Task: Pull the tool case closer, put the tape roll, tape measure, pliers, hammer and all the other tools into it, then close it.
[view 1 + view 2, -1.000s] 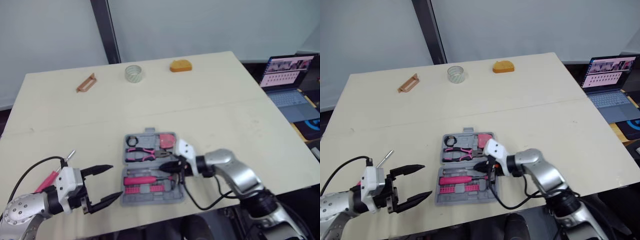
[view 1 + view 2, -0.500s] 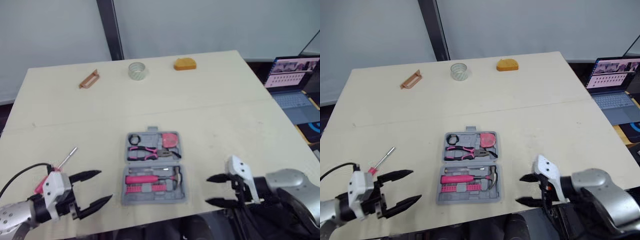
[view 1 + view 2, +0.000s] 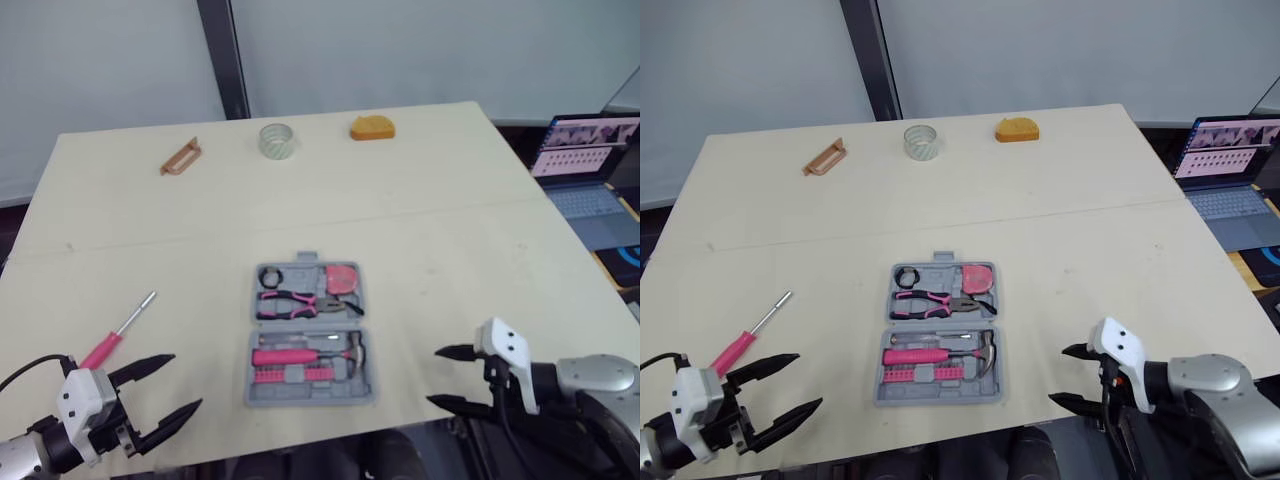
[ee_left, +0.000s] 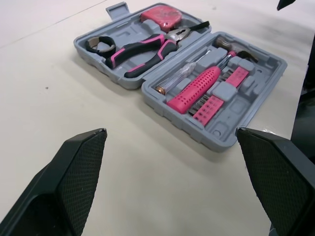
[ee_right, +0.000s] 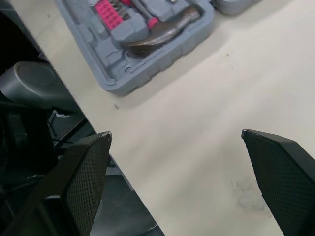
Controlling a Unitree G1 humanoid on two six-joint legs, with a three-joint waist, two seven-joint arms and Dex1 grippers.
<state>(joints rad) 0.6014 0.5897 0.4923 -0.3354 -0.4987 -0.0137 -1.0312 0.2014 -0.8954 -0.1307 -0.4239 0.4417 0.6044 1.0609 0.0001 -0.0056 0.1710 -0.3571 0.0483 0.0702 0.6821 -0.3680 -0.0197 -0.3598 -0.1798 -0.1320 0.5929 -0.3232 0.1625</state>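
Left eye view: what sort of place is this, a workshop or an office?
Most likely an indoor lab or office test space, not a workshop: a large plain table before a bare wall, an open laptop beside it, and one small tool case lying open.

table (image 3: pixel 450 230) beyond tool case (image 3: pixel 307 332): free | screwdriver (image 3: pixel 118 334) blocks left (lying flat)

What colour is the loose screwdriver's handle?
Pink. The screwdriver handle shows best in the right eye view.
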